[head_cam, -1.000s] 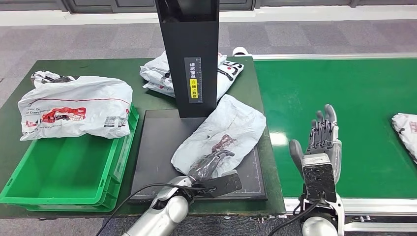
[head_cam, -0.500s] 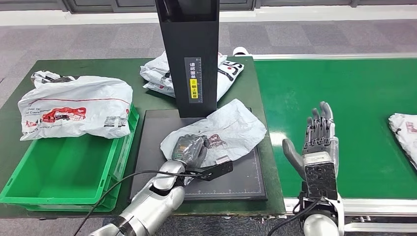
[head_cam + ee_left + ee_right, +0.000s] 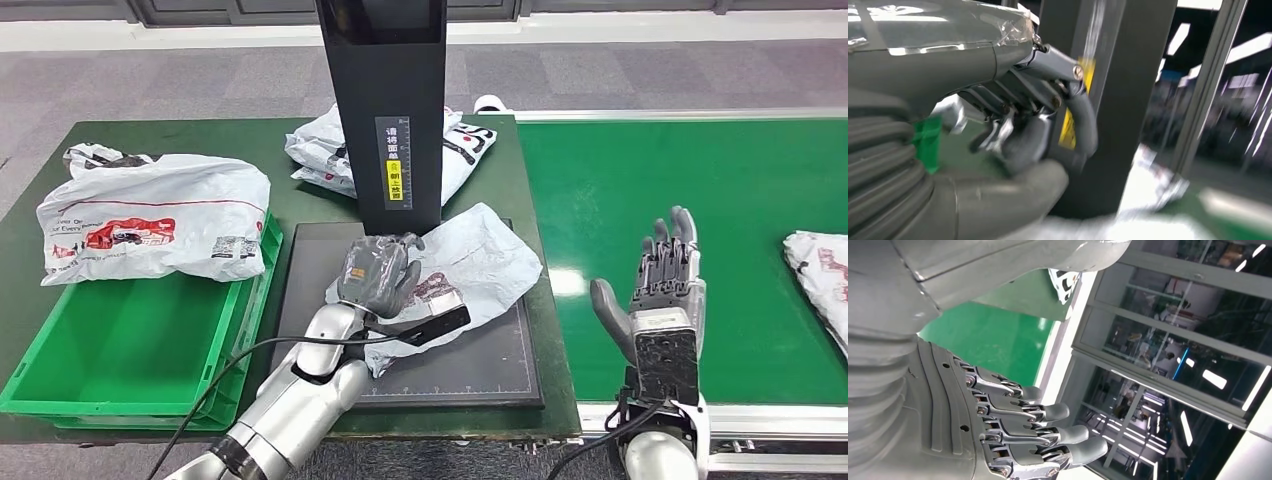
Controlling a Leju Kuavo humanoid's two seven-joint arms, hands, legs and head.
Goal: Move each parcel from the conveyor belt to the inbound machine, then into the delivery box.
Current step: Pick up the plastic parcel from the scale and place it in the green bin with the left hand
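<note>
A crumpled white parcel point(image 3: 480, 260) lies on the black platform point(image 3: 470, 365) of the inbound machine, in front of its black post point(image 3: 385, 110). My left hand point(image 3: 378, 275) grips the parcel's left end, bunched and raised off the platform. In the left wrist view the curled fingers point(image 3: 1023, 135) are close to the post point(image 3: 1108, 100), with the white parcel point(image 3: 1128, 227) blurred below them. My right hand point(image 3: 660, 290) stands open and empty over the green conveyor belt point(image 3: 650, 170), fingers straight point(image 3: 1013, 435). Another parcel point(image 3: 820, 265) lies on the belt at the far right.
A green delivery box point(image 3: 120, 350) sits left of the platform, with a large white parcel point(image 3: 150, 225) resting across its far rim. More white parcels point(image 3: 465, 145) lie behind the post. A cable runs from my left arm.
My left hand closed on the parcel's near end and drew it up toward the post, folding the parcel. The parcel on the belt crept slightly left. My right hand barely shifted.
</note>
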